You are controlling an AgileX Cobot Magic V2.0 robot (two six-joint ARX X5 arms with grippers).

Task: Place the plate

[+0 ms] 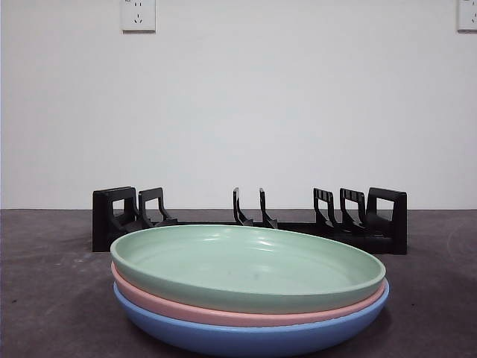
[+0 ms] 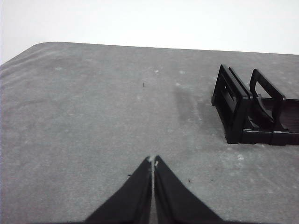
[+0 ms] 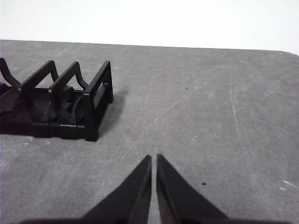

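Three plates are stacked near the front of the table in the front view: a green plate (image 1: 246, 267) on top, a pink plate (image 1: 223, 313) under it, and a blue plate (image 1: 246, 337) at the bottom. Behind them stands a black slotted plate rack (image 1: 250, 220), empty; its ends show in the left wrist view (image 2: 247, 112) and the right wrist view (image 3: 60, 105). My left gripper (image 2: 153, 161) is shut and empty above bare table, away from the rack's end. My right gripper (image 3: 153, 157) is shut and empty, off the rack's other end. Neither arm shows in the front view.
The table (image 1: 45, 298) is dark grey with scuff marks. A white wall (image 1: 238, 104) runs behind it, with a socket (image 1: 138, 15) high on the left and another (image 1: 467, 15) at the top right.
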